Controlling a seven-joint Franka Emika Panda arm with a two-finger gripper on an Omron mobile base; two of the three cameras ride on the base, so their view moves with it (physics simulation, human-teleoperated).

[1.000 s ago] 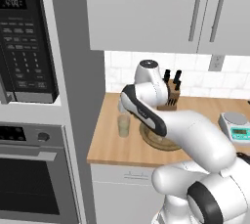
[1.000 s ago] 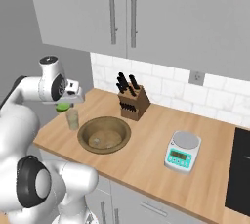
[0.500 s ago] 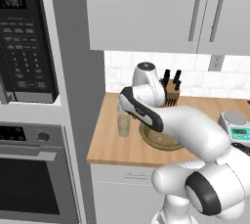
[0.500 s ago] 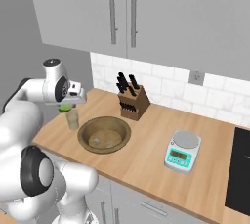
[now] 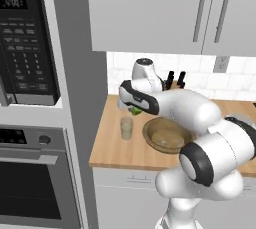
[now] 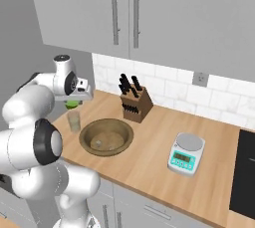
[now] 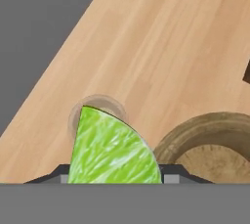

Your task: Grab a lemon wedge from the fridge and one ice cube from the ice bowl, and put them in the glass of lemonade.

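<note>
In your left base view, the gripper (image 5: 134, 108) hangs just above the glass of lemonade (image 5: 126, 128), which stands on the wooden counter (image 5: 112, 148) near its left end. A sliver of green, the lemon wedge (image 5: 135, 110), peeks out under the hand, so the jaws are clamped on it. Just right of the glass sits the ice bowl (image 5: 165, 135), partly hidden behind the arm. The knife block (image 5: 175, 80) shows behind the arm at the tiled wall, and the microwave (image 5: 27, 43) and oven (image 5: 35, 178) fill the column to your left.

In your right base view, the gripper (image 6: 74, 101) holds the lemon wedge (image 6: 73, 104) directly over the glass of lemonade (image 6: 74, 120), apart from its rim. The ice bowl (image 6: 106, 136) lies just beside the glass, with a pale ice cube (image 6: 98, 143) in it. Further along the counter (image 6: 149, 147) stand the knife block (image 6: 135, 103) and, well apart, the white and teal scale (image 6: 185, 153).

In your hand view, the lemon wedge (image 7: 111, 152) sits between the fingertips, pinched at its lower edge. The rim of the glass of lemonade (image 7: 100, 101) curves out from behind its tip, and the ice bowl (image 7: 207, 145) lies to the right
</note>
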